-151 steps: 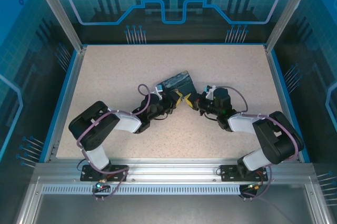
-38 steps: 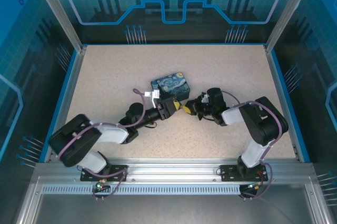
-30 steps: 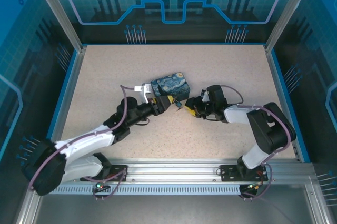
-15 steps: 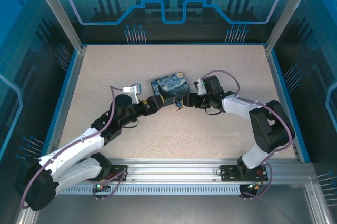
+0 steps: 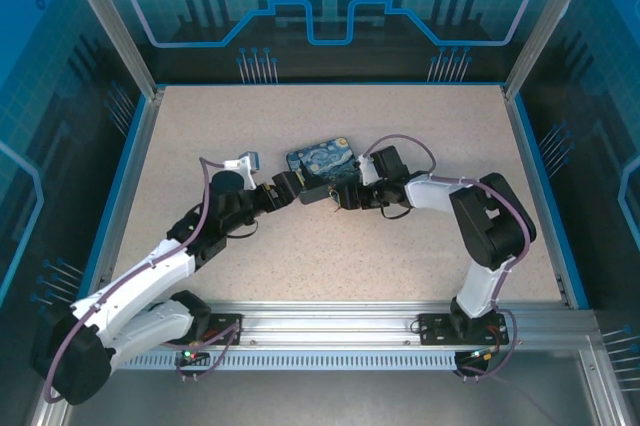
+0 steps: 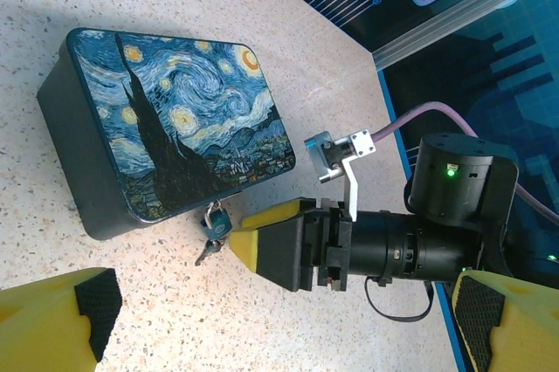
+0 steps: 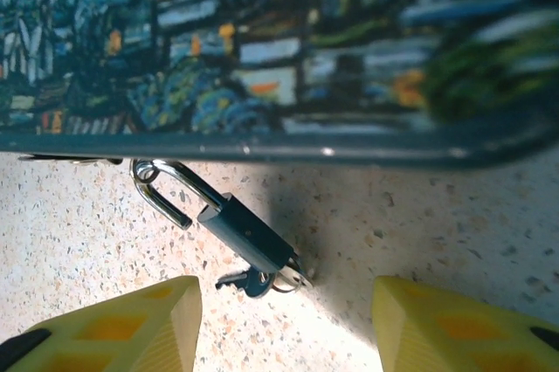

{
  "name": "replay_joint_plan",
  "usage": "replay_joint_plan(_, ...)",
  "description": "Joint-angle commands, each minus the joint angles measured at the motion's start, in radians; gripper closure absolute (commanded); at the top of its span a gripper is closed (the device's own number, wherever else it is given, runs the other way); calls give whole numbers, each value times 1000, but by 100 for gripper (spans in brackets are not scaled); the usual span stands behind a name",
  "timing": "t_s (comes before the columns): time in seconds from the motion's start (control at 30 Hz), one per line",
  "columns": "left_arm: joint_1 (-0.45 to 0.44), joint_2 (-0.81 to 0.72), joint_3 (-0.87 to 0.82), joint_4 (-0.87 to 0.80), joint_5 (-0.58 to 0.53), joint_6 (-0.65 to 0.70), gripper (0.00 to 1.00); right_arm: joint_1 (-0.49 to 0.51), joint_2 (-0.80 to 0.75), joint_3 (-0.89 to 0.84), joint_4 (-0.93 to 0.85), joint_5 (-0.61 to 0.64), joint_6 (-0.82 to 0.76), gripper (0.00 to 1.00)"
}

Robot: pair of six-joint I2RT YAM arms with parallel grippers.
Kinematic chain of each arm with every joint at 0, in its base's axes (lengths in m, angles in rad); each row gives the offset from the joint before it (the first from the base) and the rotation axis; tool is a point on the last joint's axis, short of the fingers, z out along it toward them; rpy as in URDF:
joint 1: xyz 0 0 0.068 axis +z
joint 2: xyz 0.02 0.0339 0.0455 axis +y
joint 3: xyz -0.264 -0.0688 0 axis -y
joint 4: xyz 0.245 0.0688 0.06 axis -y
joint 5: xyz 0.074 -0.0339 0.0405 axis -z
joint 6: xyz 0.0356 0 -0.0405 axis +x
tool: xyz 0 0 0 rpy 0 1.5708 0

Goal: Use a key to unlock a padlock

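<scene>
Teal padlock (image 7: 244, 237) with key (image 7: 249, 283) hangs off the painted box (image 6: 175, 119); beside it, left gripper (image 6: 288, 315) and right gripper (image 7: 284, 302) gape empty.

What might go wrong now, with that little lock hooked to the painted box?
The key is tiny beside the open right gripper, so it may slip or be missed. The padlock is only hooked to the box and could swing away. The open left gripper holds nothing, so the box may slide.
</scene>
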Motion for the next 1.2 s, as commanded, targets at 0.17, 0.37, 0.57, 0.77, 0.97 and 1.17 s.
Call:
replay_joint_plan(0.17,23,18,-4,22,43,-32,1,11,68,58,30,-61,-43,49)
replay_joint_plan(0.37,32,39,-15,53,62,-50,1,12,82,65,45,-105,-46,54)
replay_joint_plan(0.57,39,47,-35,86,69,-70,1,11,88,46,68,-125,-34,70)
replay_joint_plan(0.77,44,49,-38,93,78,-76,1,13,86,32,85,-144,-16,74)
replay_joint_plan(0.97,47,49,-44,104,81,-83,1,15,66,13,91,-136,-8,69)
replay_joint_plan(1.17,50,52,-50,121,85,-95,1,22,58,2,85,-119,-4,69)
